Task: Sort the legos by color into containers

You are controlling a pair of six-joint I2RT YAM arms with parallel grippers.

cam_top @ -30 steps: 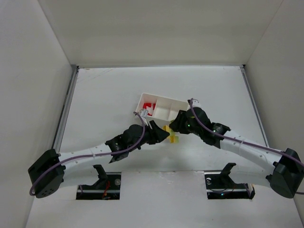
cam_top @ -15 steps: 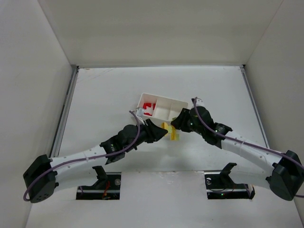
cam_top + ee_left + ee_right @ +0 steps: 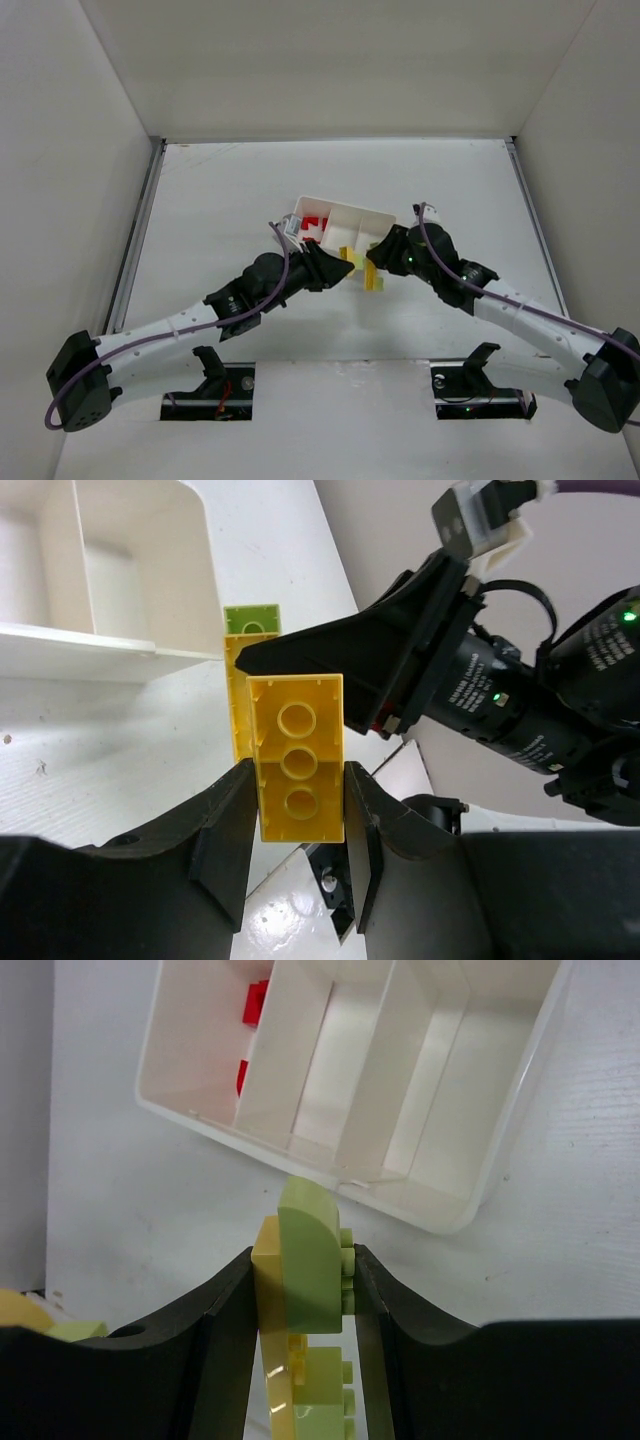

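our left gripper (image 3: 296,785) is clamped on a yellow brick (image 3: 297,730). its hollow underside faces the wrist camera, and its long axis runs along the fingers toward the white tray (image 3: 130,645). our right gripper (image 3: 303,1275) is clenched on a pale green brick (image 3: 312,1230) with a yellow-orange brick (image 3: 266,1260) pressed to its left side. the green one stands on end, studs to the right. the right gripper's black finger crosses just beyond the yellow brick. both grippers meet just beside the tray's near wall. red bricks (image 3: 255,1005) lie in the tray's left end compartment.
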